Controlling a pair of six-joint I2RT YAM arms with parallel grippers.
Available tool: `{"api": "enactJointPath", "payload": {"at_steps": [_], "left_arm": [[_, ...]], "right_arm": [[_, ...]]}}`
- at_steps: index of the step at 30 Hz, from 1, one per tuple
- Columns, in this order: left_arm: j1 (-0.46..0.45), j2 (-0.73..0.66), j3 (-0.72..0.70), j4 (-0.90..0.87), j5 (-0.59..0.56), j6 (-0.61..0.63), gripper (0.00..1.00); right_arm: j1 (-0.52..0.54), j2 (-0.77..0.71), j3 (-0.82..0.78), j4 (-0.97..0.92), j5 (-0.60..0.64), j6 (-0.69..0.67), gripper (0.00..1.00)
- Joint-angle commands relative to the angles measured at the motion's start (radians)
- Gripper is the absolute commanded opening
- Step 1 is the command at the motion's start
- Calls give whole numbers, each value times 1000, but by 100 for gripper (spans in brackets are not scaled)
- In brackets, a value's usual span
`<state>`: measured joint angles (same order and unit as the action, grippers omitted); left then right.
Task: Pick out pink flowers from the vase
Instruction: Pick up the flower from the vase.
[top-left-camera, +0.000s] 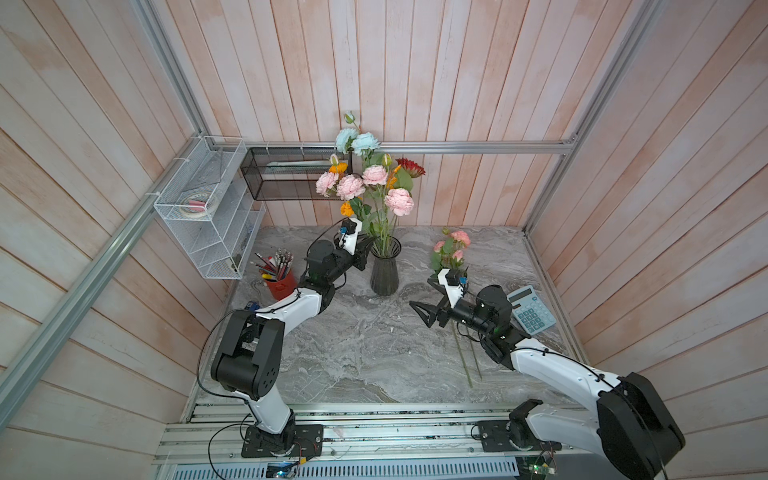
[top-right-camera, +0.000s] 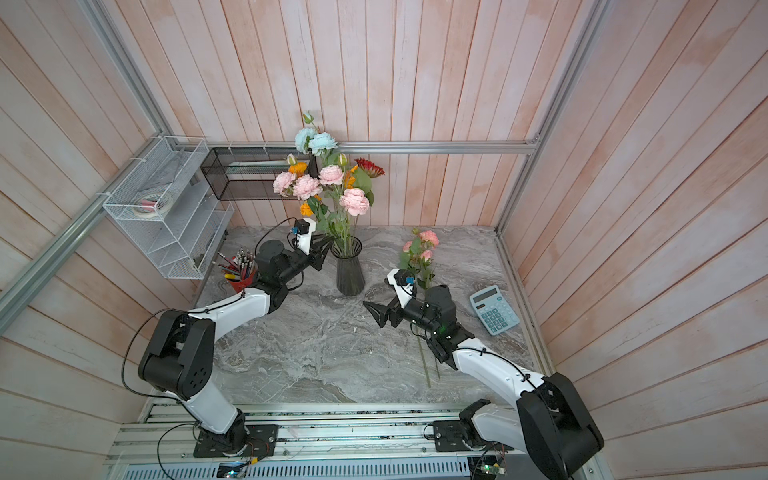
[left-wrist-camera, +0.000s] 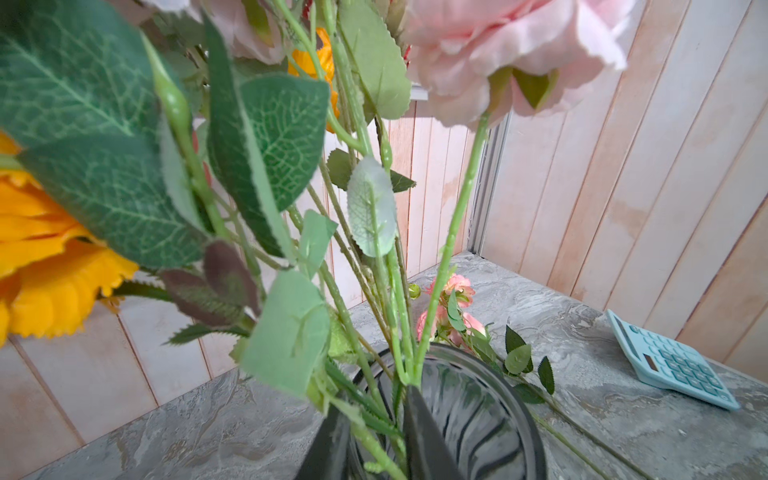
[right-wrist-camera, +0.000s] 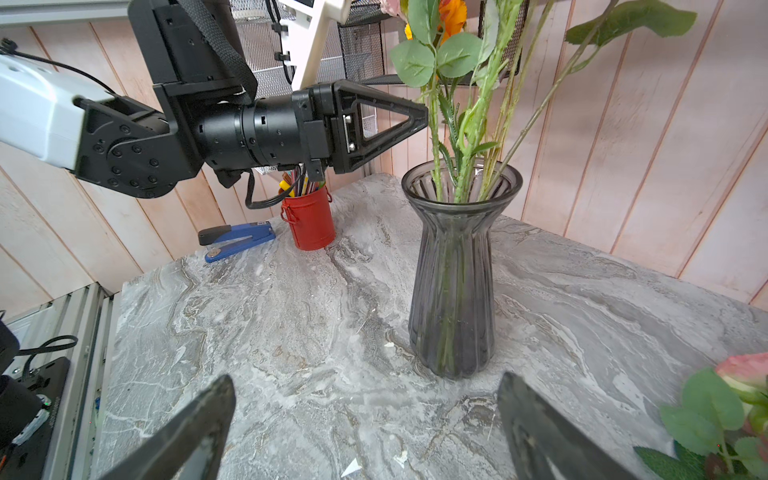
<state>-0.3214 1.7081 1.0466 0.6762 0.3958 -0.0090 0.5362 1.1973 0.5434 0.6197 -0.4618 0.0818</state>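
The dark ribbed glass vase (top-left-camera: 385, 270) (top-right-camera: 350, 270) (right-wrist-camera: 453, 270) stands mid-table and holds several pink flowers (top-left-camera: 351, 186) (top-right-camera: 306, 186) (left-wrist-camera: 498, 50). My left gripper (top-left-camera: 368, 249) (left-wrist-camera: 372, 401) is at the vase rim (left-wrist-camera: 519, 395), its jaws a narrow way apart with green stems between them. Whether they press on a stem does not show. More pink flowers (top-left-camera: 453, 249) (top-right-camera: 424, 247) lie on the table to the right of the vase. My right gripper (top-left-camera: 420, 293) (right-wrist-camera: 365, 378) hovers open and empty over the table, between those flowers and the vase.
Pale blue, orange (left-wrist-camera: 41, 257) and red (top-left-camera: 410, 166) blooms share the vase. A red pencil cup (top-left-camera: 281, 284) and a blue stapler (right-wrist-camera: 237, 239) sit at the left. A blue calculator (top-left-camera: 531, 309) lies at the right. A white wire shelf (top-left-camera: 212, 216) and a black mesh basket (top-left-camera: 291, 174) hang on the walls.
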Motion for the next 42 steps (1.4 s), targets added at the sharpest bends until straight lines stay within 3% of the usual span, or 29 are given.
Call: {"api": "enactJointPath", "payload": {"at_steps": [1, 12, 26, 35, 42], "left_arm": [[-4, 22, 38, -24, -35, -11, 26], [-17, 25, 52, -69, -131, -31, 29], [-21, 106, 152, -90, -122, -55, 30], [-23, 82, 121, -66, -89, -47, 14], [-23, 60, 114, -57, -76, -55, 12]], "right_arm": [[6, 4, 27, -17, -1, 4, 98], [6, 14, 26, -13, -5, 7, 98], [6, -4, 25, -40, 5, -5, 98], [5, -7, 27, -41, 3, 2, 98], [5, -11, 29, -35, 1, 15, 98]]}}
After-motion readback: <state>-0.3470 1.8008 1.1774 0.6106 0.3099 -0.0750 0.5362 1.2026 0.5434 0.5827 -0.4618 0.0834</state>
